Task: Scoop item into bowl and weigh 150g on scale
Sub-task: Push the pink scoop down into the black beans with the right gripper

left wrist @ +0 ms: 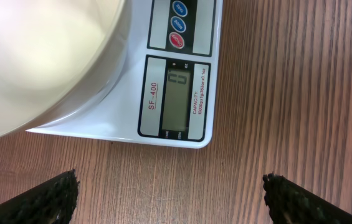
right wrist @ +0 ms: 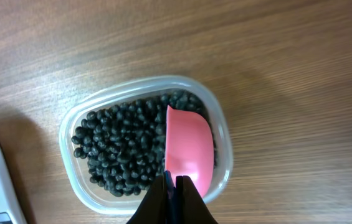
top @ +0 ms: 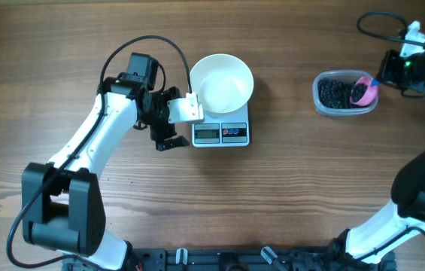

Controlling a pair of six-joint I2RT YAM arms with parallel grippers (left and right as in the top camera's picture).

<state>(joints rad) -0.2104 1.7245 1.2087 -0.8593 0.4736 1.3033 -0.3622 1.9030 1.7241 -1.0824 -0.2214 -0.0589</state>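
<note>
Across your wooden bench (top: 287,196), the left hand (top: 179,125) hovers with its fingers spread wide apart, just beside the display end of the scale (top: 221,133). The white bowl (top: 222,83) sits on the scale's platform. Well apart to the right stands a clear tub (right wrist: 88,112). Your right hand (right wrist: 174,202) is clamped on the pink scoop (right wrist: 188,149), whose cup rests inside the tub. The black beans (right wrist: 119,149) lie heaped in that tub.

A wooden table (top: 287,196) with brown, streaky grain fills every view as the only furniture, evenly lit, with soft shadows and a faint sheen.
</note>
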